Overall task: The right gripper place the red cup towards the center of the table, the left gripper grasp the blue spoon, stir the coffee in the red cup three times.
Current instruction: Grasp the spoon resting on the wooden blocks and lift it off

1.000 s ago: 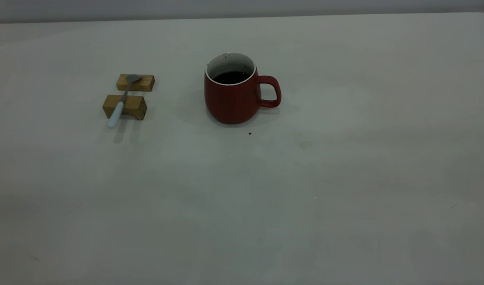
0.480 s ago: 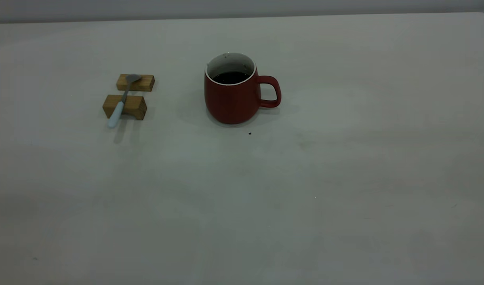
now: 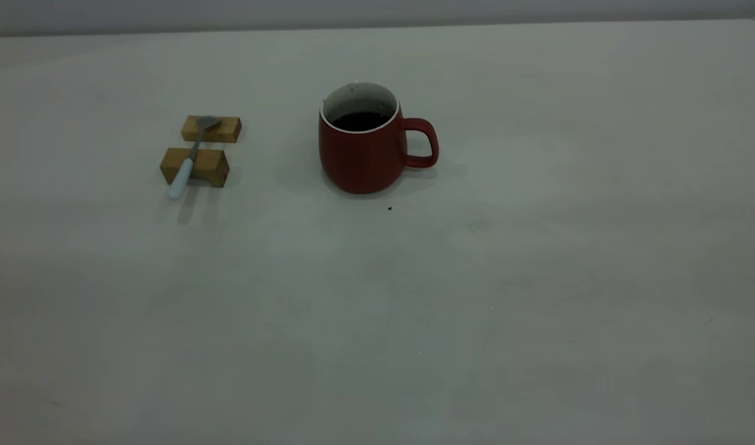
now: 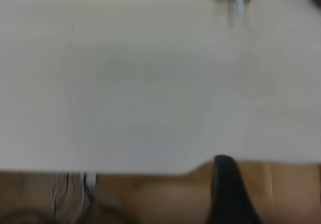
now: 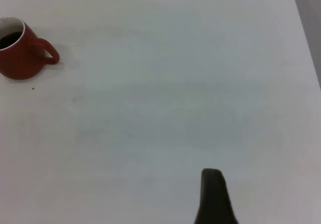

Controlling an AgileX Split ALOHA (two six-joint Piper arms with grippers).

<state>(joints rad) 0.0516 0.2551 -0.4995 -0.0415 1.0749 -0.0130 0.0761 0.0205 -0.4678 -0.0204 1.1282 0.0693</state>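
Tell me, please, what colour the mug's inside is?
White inside the red cup, clearest in the exterior view.

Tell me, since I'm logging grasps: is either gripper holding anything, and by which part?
Nothing is held: the blue spoon rests on its blocks and the red cup stands alone.

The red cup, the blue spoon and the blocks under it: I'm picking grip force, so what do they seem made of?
Red cup: likely matte-glazed ceramic, white inside. Blue spoon: pale, smooth handle, perhaps plastic or ceramic; grey neck looks metal. Blocks: tan, grain-like streaks, probably wood.
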